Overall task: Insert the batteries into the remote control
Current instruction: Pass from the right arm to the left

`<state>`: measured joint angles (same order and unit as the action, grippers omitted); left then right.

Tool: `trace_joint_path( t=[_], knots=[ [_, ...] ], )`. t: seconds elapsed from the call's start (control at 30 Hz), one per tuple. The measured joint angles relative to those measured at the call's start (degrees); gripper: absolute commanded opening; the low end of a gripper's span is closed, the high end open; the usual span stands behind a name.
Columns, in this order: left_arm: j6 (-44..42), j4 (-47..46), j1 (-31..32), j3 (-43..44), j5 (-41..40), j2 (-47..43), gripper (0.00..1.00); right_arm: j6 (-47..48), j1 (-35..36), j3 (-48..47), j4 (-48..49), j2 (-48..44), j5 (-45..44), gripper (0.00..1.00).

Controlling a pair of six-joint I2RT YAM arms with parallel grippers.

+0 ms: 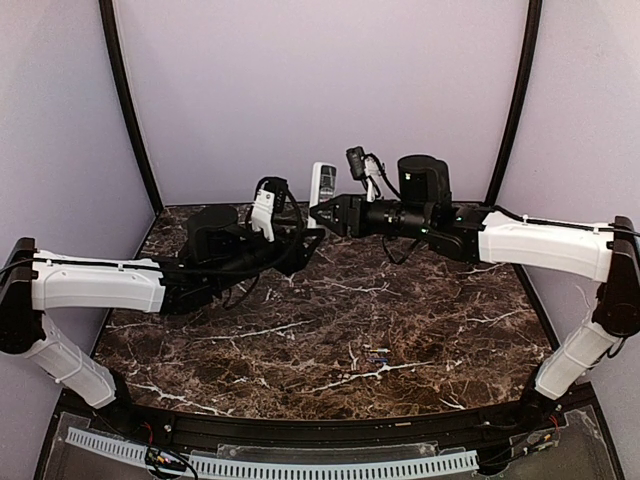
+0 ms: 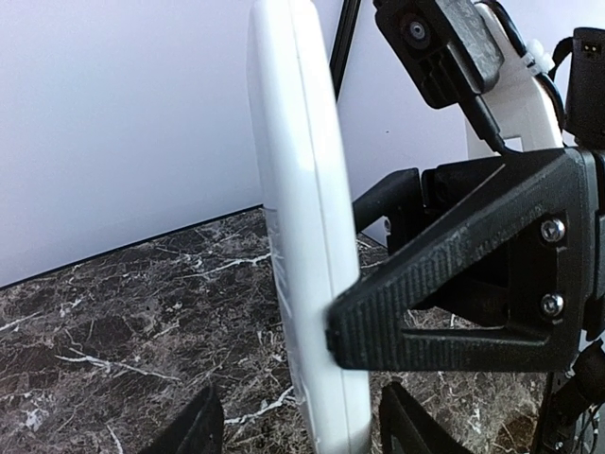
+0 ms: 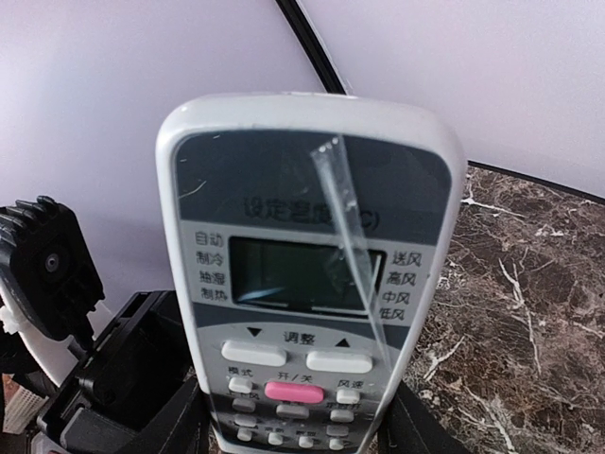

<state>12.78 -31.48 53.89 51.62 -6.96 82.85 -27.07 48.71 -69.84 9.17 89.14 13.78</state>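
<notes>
The remote control stood upright in the air at the upper middle of the overhead view. Its lower end was pinched in the right gripper, clear of the worktop. It was a slim white handset with a dark display in a grey surround, white buttons, one pink button, and a strip of clear tape slanting across the face. The batteries, tiny dark cylinders with blue and red marks, lay on the worktop at lower centre-right.
</notes>
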Motion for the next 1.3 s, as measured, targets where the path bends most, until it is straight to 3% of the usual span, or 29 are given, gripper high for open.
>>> trace_joint_path(
  t=[0.13,0.37,0.7,0.9,1.3],
  knots=[
    [-0.24,-0.17,0.0,0.42,-0.94,0.81,0.47,-0.59,0.02,0.74,1.05,0.0,0.44,0.41],
    [-1.25,-0.42,0.42,0.85,-1.73,1.77,0.27,-1.49,0.04,1.84,2.54,0.0,0.72,0.43],
    [-3.96,-0.57,0.61,0.85,-3.65,1.9,0.01,-3.08,0.07,3.72,4.55,-0.81,0.63,0.76],
    [-6.69,-0.5,0.28,0.85,-6.03,1.86,0.0,-3.43,-0.22,5.81,4.52,-6.32,1.03,0.98],
    [-27.87,-1.05,0.39,-4.98,-14.47,-3.67,0.0,-6.25,-6.62,6.82,-1.16,-15.19,3.78,0.98]
  ],
)
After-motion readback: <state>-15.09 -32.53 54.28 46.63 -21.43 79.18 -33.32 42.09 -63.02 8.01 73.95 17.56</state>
